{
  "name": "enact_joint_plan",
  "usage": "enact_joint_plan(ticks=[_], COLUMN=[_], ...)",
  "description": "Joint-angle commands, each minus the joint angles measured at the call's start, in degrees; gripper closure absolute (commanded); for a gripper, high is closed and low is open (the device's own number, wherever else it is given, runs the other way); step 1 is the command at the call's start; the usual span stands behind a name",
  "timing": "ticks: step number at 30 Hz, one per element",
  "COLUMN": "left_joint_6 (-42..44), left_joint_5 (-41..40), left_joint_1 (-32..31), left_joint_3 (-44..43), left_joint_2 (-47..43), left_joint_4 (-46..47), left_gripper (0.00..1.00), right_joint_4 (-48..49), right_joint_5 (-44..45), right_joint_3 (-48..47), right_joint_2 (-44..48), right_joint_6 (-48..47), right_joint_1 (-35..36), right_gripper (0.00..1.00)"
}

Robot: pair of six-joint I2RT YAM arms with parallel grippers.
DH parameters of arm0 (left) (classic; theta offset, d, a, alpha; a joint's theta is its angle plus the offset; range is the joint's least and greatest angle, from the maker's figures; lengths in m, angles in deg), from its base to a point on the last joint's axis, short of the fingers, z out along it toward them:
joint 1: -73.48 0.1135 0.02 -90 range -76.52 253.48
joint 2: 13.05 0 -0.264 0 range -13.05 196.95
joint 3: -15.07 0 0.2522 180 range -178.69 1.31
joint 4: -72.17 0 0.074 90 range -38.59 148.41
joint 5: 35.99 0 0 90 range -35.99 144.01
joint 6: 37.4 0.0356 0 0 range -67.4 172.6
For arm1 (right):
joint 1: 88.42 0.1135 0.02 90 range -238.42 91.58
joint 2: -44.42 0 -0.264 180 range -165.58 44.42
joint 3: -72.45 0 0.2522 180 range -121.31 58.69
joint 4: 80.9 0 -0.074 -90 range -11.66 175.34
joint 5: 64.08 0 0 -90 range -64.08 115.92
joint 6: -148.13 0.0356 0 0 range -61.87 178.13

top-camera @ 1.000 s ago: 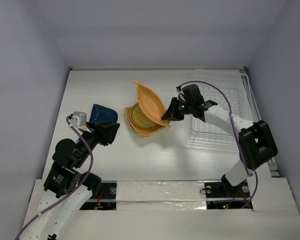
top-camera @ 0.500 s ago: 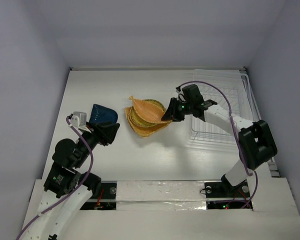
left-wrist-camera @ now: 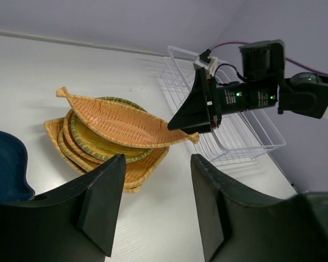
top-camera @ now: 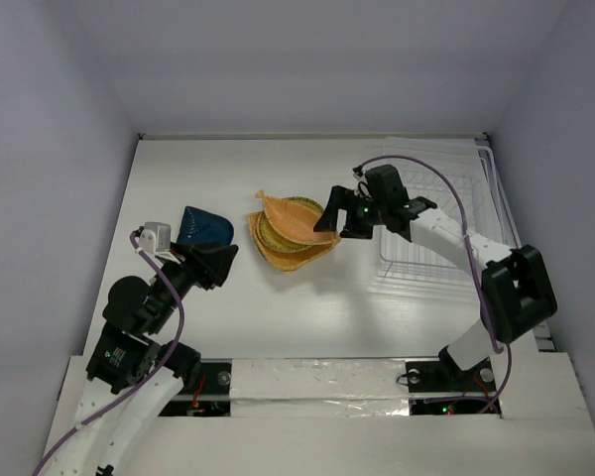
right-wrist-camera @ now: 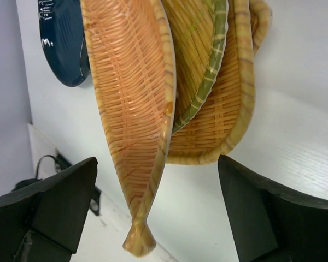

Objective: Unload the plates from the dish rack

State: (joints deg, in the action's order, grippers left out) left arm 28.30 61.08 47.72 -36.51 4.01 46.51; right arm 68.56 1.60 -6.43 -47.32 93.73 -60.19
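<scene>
At least four orange woven plates lie stacked mid-table: a large rounded-square one (top-camera: 290, 260) at the bottom, a round green-rimmed one (right-wrist-camera: 205, 60) higher up, and the leaf-shaped plate (top-camera: 293, 220) on top. My right gripper (top-camera: 332, 220) is open, its fingers either side of the leaf plate's (right-wrist-camera: 131, 98) pointed tip without touching it. The dark blue dish (top-camera: 203, 226) lies on the table to the left. My left gripper (top-camera: 218, 263) hovers just in front of the dish, open with nothing between its fingers (left-wrist-camera: 106, 191). The white wire dish rack (top-camera: 446, 178) stands at the right with no plates showing in it.
White walls close in the table on the left, back and right. The rack (left-wrist-camera: 235, 131) fills the right side behind my right arm. Bare tabletop (top-camera: 307, 317) lies between the plate stack and the arm bases.
The leaf-shaped plate went from tilted up on edge to lying flat on the stack. My right gripper opened wide and let it go. The left arm stayed put.
</scene>
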Motion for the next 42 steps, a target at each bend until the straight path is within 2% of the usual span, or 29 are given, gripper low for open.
enact_joint_plan(ticks=[1, 7, 8, 13, 14, 15, 17, 18, 23, 25, 26, 29, 30, 31, 35, 42], left_joint_6=[0.04, 0.21, 0.21, 0.39, 0.39, 0.47, 0.39, 0.56, 1.96, 4.07, 5.30, 8.03, 8.38, 8.39, 6.55, 3.47], left_joint_5=[0.58, 0.49, 0.66, -0.83, -1.53, -1.79, -2.06, -2.15, -2.50, -3.37, -5.64, -9.78, -9.88, -9.88, -10.76, -10.76], left_joint_1=[0.36, 0.36, 0.36, 0.36, 0.36, 0.36, 0.36, 0.36, 0.36, 0.36, 0.36, 0.36, 0.36, 0.36, 0.36, 0.36], left_joint_3=[0.29, 0.03, 0.03, -0.41, -0.50, -0.50, -0.58, -0.67, -2.07, -5.39, -7.25, -13.93, -15.08, -16.65, -17.81, -15.53], left_joint_2=[-0.27, 0.25, 0.17, -0.89, -0.89, -0.71, 0.16, 0.60, 3.33, 4.38, 5.52, 6.76, 6.76, 6.76, 6.67, 5.79], left_joint_4=[2.41, 2.32, 2.32, 2.23, 2.06, 2.06, 2.06, 1.88, 1.62, 0.22, -0.92, -4.27, -4.53, -4.62, -4.27, -3.92], left_gripper=[0.51, 0.40, 0.39, 0.25, 0.24, 0.21, 0.20, 0.19, 0.18, 0.17, 0.16, 0.16, 0.16, 0.16, 0.16, 0.14], right_joint_4=[0.87, 2.80, 3.15, 7.88, 8.51, 10.17, 10.97, 10.71, 10.98, 9.23, 7.82, 0.27, -1.49, -4.20, -8.71, -10.38], right_joint_5=[5.06, 12.71, 15.59, 16.23, 16.75, 16.76, 15.97, 15.36, 15.52, 16.93, 18.59, 22.97, 23.95, 25.18, 30.46, 30.46], right_joint_3=[-2.12, -0.97, -0.36, 4.21, 5.17, 7.62, 9.83, 11.58, 18.62, 20.38, 21.08, 19.61, 19.16, 18.81, 18.72, 19.16], right_joint_2=[6.65, 13.96, 18.40, 30.81, 33.45, 39.30, 45.22, 50.47, 64.74, 68.96, 72.37, 77.22, 78.20, 79.34, 84.62, 88.84], right_joint_6=[-2.19, -4.04, -4.13, -2.81, -2.81, -3.51, -4.65, -5.53, -5.27, -5.71, -6.15, -7.64, -7.91, -8.00, -8.00, -7.64], right_joint_1=[0.51, 0.51, 0.51, 0.51, 0.51, 0.51, 0.51, 0.51, 0.51, 0.51, 0.51, 0.51, 0.51, 0.51, 0.51, 0.51], right_gripper=[0.00, 0.00, 0.00, 0.00, 0.17, 0.42, 1.00, 1.00, 1.00, 0.76, 0.57, 0.29, 0.12, 0.02, 0.00, 0.00])
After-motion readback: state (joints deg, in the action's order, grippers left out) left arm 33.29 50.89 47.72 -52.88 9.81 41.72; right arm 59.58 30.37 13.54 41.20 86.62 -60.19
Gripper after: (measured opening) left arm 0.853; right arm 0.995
